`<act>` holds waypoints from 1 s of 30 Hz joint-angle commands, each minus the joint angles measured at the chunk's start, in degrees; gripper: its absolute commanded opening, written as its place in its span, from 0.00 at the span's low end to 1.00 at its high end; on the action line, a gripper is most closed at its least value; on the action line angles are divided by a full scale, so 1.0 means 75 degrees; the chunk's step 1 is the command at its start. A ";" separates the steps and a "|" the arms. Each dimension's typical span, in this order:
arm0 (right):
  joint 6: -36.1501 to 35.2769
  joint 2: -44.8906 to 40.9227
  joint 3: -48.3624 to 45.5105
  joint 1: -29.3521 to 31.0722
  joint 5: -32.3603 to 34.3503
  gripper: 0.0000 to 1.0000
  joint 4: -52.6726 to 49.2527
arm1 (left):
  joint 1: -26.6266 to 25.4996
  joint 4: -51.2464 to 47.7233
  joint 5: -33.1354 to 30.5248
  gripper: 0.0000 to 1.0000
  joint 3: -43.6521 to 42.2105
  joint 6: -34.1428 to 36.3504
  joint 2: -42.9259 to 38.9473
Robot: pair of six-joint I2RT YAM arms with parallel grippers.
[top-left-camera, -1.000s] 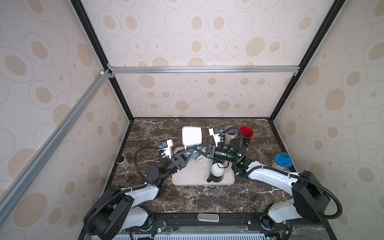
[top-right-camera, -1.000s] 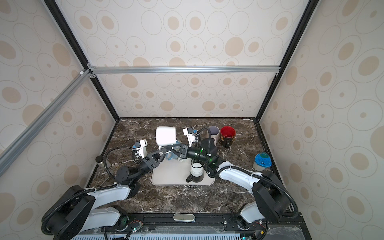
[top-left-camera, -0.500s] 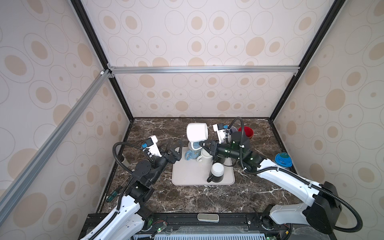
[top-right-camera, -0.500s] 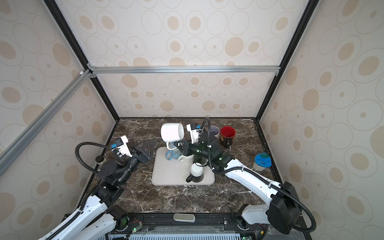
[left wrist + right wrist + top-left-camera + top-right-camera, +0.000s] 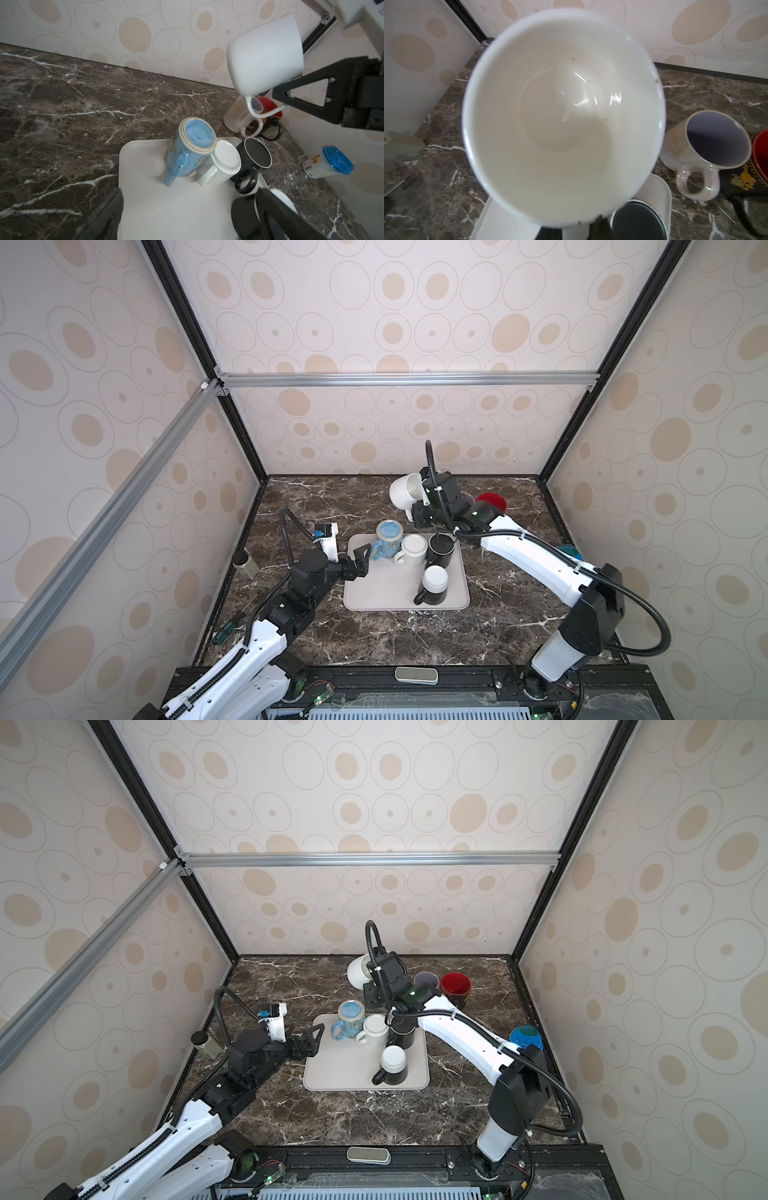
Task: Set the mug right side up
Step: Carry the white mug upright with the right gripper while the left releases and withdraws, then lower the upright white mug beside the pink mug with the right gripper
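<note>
The white mug (image 5: 404, 492) hangs sideways — mouth toward the right arm (image 5: 534, 562) — handle pinched tight in the right fingers (image 5: 280, 95) (left fingers (image 5: 104, 218) spread wide, empty, farther off).

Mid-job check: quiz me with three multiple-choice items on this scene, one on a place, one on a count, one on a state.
1. Where is the big white mug?
A. on the tray
B. in the air, held by the right gripper
C. stacked on another mug

2. How many mugs stand on the tray?
A. two
B. four
C. six

3. The left gripper is:
A. open, empty
B. shut on a handle
C. shut, empty

Key: 1 B, its handle is pinched, mug aloft; 2 B, blue mug, small white mug and two black mugs, bottoms up; 3 A, jaws apart, nothing between.
</note>
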 commanded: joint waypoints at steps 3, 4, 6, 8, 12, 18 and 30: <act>-0.0405 0.0806 0.1324 -0.0498 0.0495 0.00 -0.0601 | -0.0027 -0.0105 0.0142 1.00 0.0373 0.0299 0.0076; -0.0417 0.1009 0.1520 -0.0591 0.0446 0.00 -0.0735 | -0.0029 -0.0094 0.0147 1.00 0.0374 0.0298 0.0098; -0.0338 0.1386 0.1861 -0.0803 0.0316 0.00 -0.0914 | -0.0023 -0.0071 0.0159 1.00 0.0354 0.0273 0.0135; -0.0270 0.1646 0.2060 -0.0988 0.0151 0.00 -0.0979 | -0.0028 -0.0057 0.0159 1.00 0.0348 0.0274 0.0174; -0.0244 0.2187 0.2673 -0.1232 0.0195 0.00 -0.1420 | -0.0025 -0.0185 0.0145 1.00 0.0431 0.0297 0.0394; -0.0342 0.2765 0.3127 -0.1464 0.0316 0.00 -0.1764 | -0.0043 -0.0340 0.0122 1.00 0.0572 0.0321 0.0747; -0.0249 0.3344 0.2926 -0.1826 0.0247 0.00 -0.1759 | -0.0059 -0.0317 0.0183 1.00 0.0550 0.0332 0.0750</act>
